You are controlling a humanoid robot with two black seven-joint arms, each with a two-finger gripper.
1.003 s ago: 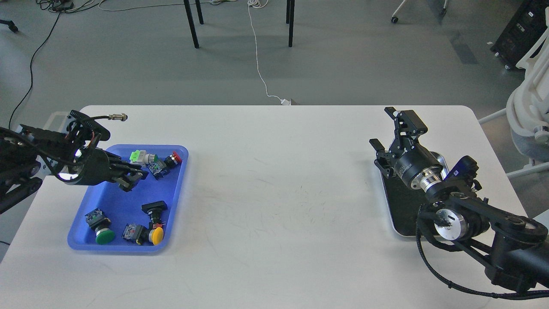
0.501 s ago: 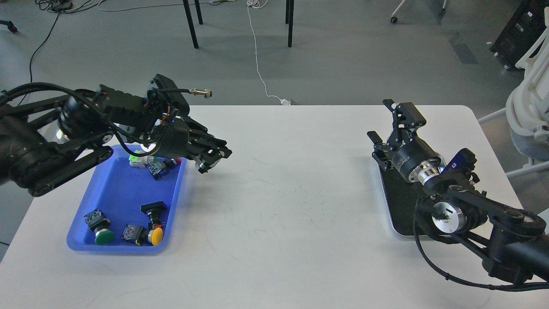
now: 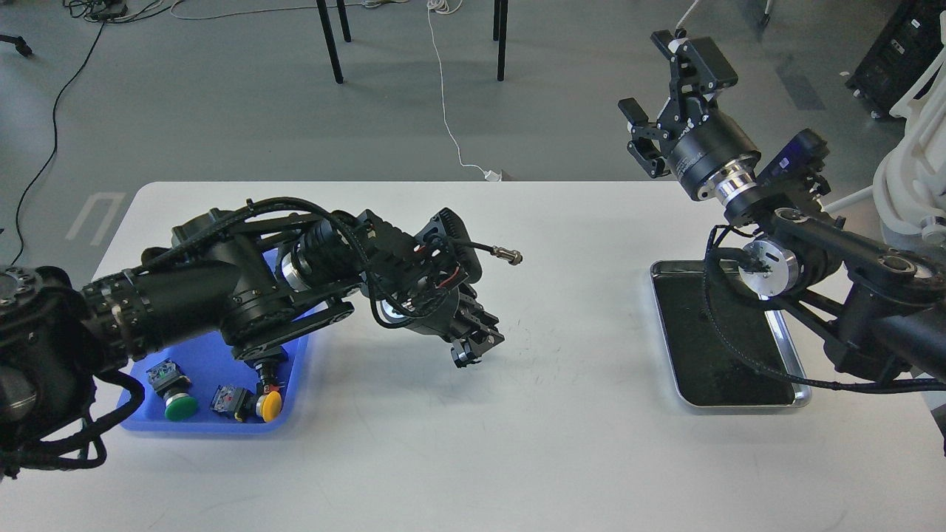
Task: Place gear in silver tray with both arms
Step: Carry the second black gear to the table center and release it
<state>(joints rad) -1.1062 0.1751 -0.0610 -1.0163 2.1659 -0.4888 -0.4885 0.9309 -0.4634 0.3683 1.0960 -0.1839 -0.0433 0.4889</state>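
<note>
Shiny metal silver tray (image 3: 800, 373), glossy blue plastic tray (image 3: 199, 426), matt table (image 3: 562, 443).

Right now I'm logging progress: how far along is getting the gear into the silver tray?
Nothing delivered: the silver tray shows only its dark bottom. The left gripper hangs over bare table between the blue tray and silver tray; what it holds is unclear. The right gripper is raised, open, empty.

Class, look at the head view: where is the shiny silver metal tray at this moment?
The shallow silver metal tray with the dark bottom lies on the right side of the white table, under the robot's right arm, far from the blue plastic tray at left.
</note>
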